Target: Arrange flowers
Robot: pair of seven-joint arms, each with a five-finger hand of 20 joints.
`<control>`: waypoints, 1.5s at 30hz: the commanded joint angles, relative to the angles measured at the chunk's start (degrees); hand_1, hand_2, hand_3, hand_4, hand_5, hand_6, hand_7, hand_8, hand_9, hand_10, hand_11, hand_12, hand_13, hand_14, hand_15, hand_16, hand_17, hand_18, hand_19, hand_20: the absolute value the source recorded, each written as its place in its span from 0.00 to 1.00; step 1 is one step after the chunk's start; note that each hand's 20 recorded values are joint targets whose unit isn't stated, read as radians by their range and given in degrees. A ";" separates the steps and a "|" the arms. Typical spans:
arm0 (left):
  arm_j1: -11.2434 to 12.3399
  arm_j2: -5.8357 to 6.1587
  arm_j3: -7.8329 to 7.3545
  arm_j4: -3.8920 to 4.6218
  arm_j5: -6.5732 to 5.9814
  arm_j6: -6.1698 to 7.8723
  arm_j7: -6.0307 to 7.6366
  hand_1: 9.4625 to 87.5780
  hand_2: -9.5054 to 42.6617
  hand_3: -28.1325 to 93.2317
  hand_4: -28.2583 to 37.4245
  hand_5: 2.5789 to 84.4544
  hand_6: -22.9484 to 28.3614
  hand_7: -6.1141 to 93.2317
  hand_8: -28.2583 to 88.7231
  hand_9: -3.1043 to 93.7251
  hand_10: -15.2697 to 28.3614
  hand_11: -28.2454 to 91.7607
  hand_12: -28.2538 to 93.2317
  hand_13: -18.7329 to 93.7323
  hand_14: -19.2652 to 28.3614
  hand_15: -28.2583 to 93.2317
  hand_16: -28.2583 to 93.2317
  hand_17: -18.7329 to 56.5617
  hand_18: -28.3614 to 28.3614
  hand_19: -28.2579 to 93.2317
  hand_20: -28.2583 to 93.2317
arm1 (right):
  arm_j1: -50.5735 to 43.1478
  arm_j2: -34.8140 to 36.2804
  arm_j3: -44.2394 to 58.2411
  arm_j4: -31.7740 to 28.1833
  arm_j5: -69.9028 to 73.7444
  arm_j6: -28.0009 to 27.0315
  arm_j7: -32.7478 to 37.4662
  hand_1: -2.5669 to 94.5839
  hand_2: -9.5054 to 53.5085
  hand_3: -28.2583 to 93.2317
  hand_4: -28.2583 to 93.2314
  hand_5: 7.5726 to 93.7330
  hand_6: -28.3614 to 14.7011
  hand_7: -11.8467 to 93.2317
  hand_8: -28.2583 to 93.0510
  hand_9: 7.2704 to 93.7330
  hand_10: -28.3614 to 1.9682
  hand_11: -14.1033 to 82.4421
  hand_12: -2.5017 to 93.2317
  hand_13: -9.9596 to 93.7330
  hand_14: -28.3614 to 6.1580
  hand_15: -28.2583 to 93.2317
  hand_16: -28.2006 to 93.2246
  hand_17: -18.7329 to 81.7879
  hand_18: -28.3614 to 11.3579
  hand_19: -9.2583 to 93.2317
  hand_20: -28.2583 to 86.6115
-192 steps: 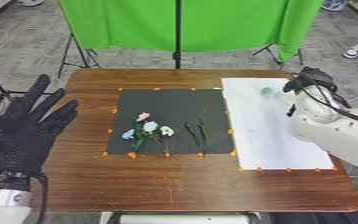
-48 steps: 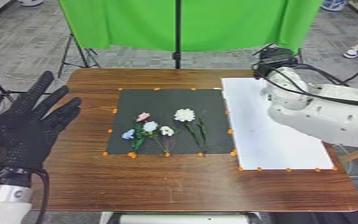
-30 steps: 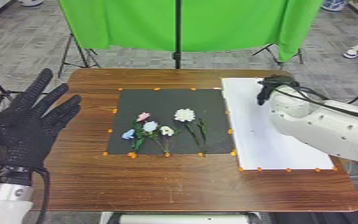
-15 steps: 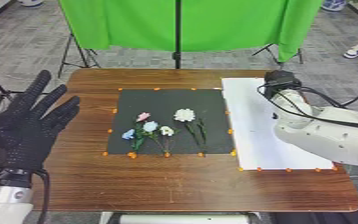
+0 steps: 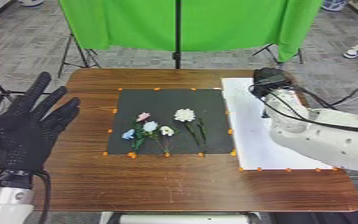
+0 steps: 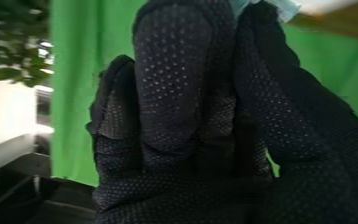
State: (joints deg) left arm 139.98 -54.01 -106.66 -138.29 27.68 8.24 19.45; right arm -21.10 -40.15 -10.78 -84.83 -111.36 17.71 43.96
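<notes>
- And here's the right hand (image 5: pixel 270 82), over the far end of the white sheet (image 5: pixel 255 145), its fingers and thumb pressed together, pinching something pale blue-green (image 6: pixel 286 8) right at the tips.
- Looks like a bloom, and a tip hold would suit soft petals: less to crush, easier to set down.
- Over on the black mat (image 5: pixel 158 102), the flowers: pink (image 5: pixel 143 116), blue (image 5: pixel 128 134), pale blue (image 5: pixel 150 126), small white (image 5: pixel 167 131), all bunched, blooms away from the robot, stems towards it, like a bouquet laid flat.
- Big white bloom (image 5: pixel 184 115) beside them, at the head of its stem; dark backing makes it pop.
- Next to it, a green stem (image 5: pixel 203 131) with no bloom I can see; perhaps that's where this one's bound.
- Left hand (image 5: pixel 20 135): fingers spread, up beside the tabletop (image 5: pixel 158 185), presumably out of the way.
</notes>
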 commanded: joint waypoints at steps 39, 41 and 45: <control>-1.88 0.39 0.75 1.12 0.01 -0.34 -3.92 0.15 0.31 0.85 0.02 0.26 0.51 0.22 0.15 0.23 0.69 0.36 0.35 0.30 0.91 0.48 0.22 0.06 1.00 0.62 0.32 | -9.84 -5.72 1.83 -12.24 -5.10 5.49 0.53 0.57 0.00 0.81 0.00 0.85 0.75 0.30 0.24 1.00 0.76 0.23 0.35 0.90 0.78 0.66 0.43 0.60 0.33 1.00 0.39; -1.59 0.40 0.74 1.10 -0.07 -0.30 -3.50 0.15 0.31 0.85 0.02 0.26 0.51 0.22 0.15 0.23 0.69 0.36 0.35 0.30 0.91 0.48 0.22 0.05 1.00 0.62 0.32 | -9.34 -5.66 0.79 -12.27 -5.43 6.22 0.95 0.56 0.00 0.81 0.00 0.83 0.74 0.30 0.24 0.98 0.74 0.23 0.35 0.90 0.76 0.66 0.42 0.60 0.33 1.00 0.39; -1.28 0.13 0.71 1.12 0.03 -0.56 -3.47 0.15 0.31 0.85 0.02 0.26 0.51 0.22 0.15 0.23 0.69 0.36 0.35 0.30 0.91 0.48 0.22 0.06 1.00 0.62 0.32 | -9.56 -5.38 1.11 -12.95 -4.37 6.68 0.30 0.53 0.00 0.82 0.00 0.78 0.72 0.31 0.22 0.93 0.70 0.28 0.31 0.89 0.75 0.68 0.39 0.61 0.32 1.00 0.38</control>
State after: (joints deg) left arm 137.38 -53.59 -106.13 -137.47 27.70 7.95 15.60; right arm -30.54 -45.88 -9.45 -97.09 -116.10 23.74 44.46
